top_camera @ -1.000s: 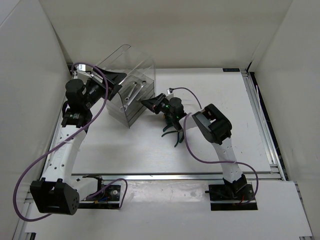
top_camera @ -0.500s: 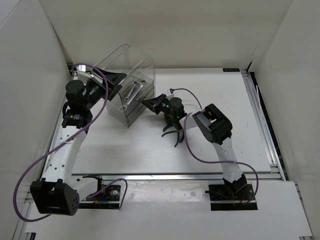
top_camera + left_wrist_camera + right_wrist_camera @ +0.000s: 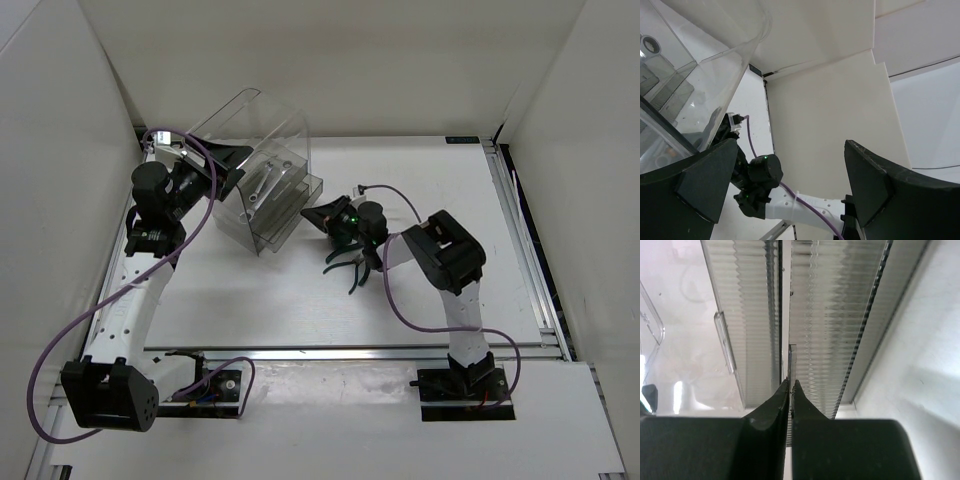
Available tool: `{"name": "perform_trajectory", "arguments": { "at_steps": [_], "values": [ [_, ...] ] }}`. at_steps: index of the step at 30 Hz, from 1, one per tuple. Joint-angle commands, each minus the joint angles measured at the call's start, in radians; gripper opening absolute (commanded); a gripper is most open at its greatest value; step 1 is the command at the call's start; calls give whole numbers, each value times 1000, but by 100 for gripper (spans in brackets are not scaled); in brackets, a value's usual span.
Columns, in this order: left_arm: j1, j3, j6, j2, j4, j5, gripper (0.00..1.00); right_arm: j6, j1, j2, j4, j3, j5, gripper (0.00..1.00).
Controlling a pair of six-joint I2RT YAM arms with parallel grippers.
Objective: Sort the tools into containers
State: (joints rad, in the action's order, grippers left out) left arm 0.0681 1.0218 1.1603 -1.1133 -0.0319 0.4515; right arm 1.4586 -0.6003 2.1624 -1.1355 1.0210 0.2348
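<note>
The clear cabinet (image 3: 255, 135) stands at the back left, tilted. Two silver wrenches (image 3: 262, 186) lie in its upper drawer. My right gripper (image 3: 320, 216) is shut on the thin clear handle tab (image 3: 791, 357) of a lower drawer (image 3: 298, 206), which sticks out to the right. In the right wrist view the right gripper (image 3: 791, 385) pinches the tab edge-on. The green-handled pliers (image 3: 349, 268) lie on the table just under the right wrist. My left gripper (image 3: 228, 168) is open against the cabinet's left side; its shell (image 3: 700, 80) shows by the left finger (image 3: 705, 182). The screwdriver is not visible.
White walls close the table on the left, back and right. A metal rail (image 3: 525, 250) runs along the right edge. Purple cables (image 3: 400, 310) hang from both arms. The right arm (image 3: 805, 212) shows between the left gripper's fingers.
My right gripper has moved right with the handle tab, and the lower drawer has slid out of the cabinet. The left arm has stayed put.
</note>
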Motion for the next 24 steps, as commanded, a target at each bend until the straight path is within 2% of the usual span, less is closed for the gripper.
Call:
{"name": "perform_trajectory", "arguments": {
  "at_steps": [1, 10, 16, 18, 19, 20, 21, 22, 23, 24],
  "values": [
    [-4, -26, 2, -2, 41, -28, 99, -41, 30, -67, -36, -73, 4, 0],
    [-2, -35, 13, -3, 38, -28, 99, -63, 54, -153, -73, -226, 35, 0],
    [-7, -46, 21, -3, 7, -28, 99, -72, 53, -187, -61, -248, 55, 0],
    [-7, -46, 21, -3, 6, -28, 99, -96, 60, -205, -46, -262, 48, 7],
    [-8, -45, 22, -3, 6, -28, 99, -121, 66, -248, 3, -266, 35, 22],
    [-7, -45, 22, -3, 4, -28, 99, -148, 66, -278, 55, -266, -6, 29],
    [-8, -46, 19, 0, 6, -28, 99, -240, 69, -349, 131, -254, -31, 34],
    [-5, -48, 21, -3, 9, -28, 99, -304, 66, -383, 340, -236, -63, 36],
    [-8, -48, 19, 4, 9, -28, 99, -454, 60, -435, 459, -169, -139, 39],
    [-8, -51, 21, 3, 9, -28, 99, -522, 54, -450, 591, -124, -188, 41]
  ]
}}
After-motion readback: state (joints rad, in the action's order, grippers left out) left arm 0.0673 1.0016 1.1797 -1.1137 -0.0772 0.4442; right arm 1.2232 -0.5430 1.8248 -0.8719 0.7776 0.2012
